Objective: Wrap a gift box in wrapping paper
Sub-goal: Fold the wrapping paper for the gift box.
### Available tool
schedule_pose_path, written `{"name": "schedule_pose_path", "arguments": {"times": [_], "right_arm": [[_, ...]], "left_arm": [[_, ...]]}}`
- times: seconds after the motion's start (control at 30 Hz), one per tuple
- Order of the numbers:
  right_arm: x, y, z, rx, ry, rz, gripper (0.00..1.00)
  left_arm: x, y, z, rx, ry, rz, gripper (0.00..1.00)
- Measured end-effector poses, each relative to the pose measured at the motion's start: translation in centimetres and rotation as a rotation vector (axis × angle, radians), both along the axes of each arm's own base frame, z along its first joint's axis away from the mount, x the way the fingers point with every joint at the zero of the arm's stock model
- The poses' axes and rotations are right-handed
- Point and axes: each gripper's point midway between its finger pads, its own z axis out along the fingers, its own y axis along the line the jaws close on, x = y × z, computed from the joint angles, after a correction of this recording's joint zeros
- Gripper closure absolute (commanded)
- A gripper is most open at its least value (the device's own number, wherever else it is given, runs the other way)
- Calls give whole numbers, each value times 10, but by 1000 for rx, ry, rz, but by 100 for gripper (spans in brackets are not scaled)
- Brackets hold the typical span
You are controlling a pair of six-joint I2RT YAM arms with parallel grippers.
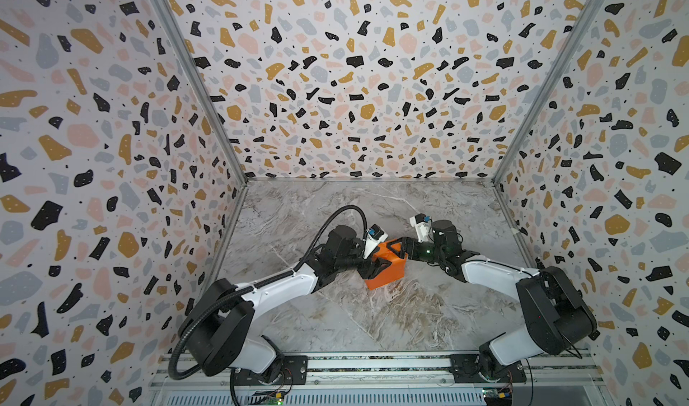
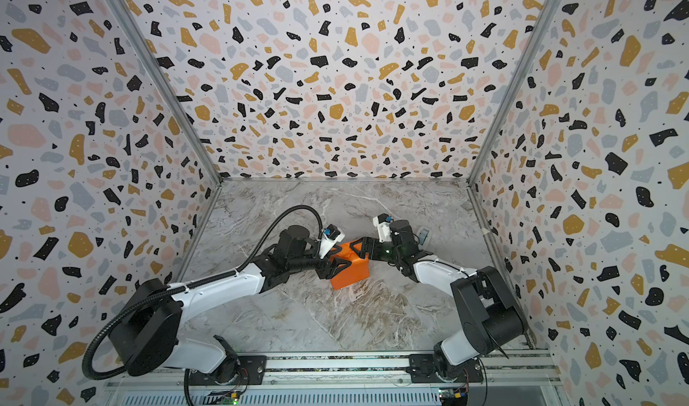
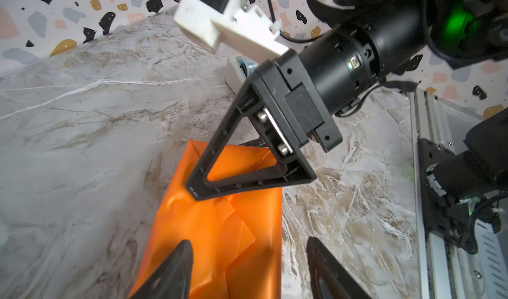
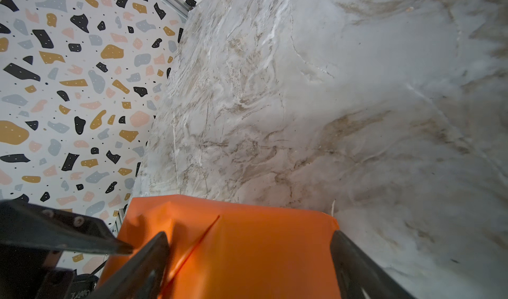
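Orange wrapping paper [image 1: 393,273], folded into a creased oblong parcel, lies mid-table on the grey veined marble tabletop [image 1: 373,322]. The small gift box is hidden, presumably inside the paper. The parcel's long axis runs from one arm to the other. The black left gripper [image 1: 377,270] hangs over the nearer end and the black right gripper [image 1: 396,247] over the farther end. Both sets of fingers are spread wide, straddling the paper without clamping it. Flap edges lie under each, so either arm could probably press straight down.
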Motion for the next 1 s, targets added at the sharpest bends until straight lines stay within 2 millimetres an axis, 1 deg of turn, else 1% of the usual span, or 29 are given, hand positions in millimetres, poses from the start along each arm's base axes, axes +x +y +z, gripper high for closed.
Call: {"name": "schedule_pose_path", "arguments": {"times": [0.1,0.2,0.27,0.33,0.5,0.6,0.8,1.0], "right_arm": [[-4,-2,0,0,-9,1,9],[-6,-3,0,0,-14,2,9],[-7,-4,1,1,-18,1,9],[-8,-5,1,1,-22,-1,9],[-9,-6,2,0,-27,-3,9],[-9,-6,2,0,-27,-3,9],[-9,-6,2,0,-29,-2,9],[-10,-8,3,-3,-14,-2,5]], "left_arm": [[6,17,18,-46,-29,118,17],[20,40,30,-110,-6,282,14],[31,52,28,-140,34,371,12],[41,59,19,-150,87,436,11],[43,54,-21,-113,220,461,10],[40,49,-36,-101,279,449,10],[38,42,-42,-115,311,420,11],[36,41,-45,-133,302,407,12]]}}
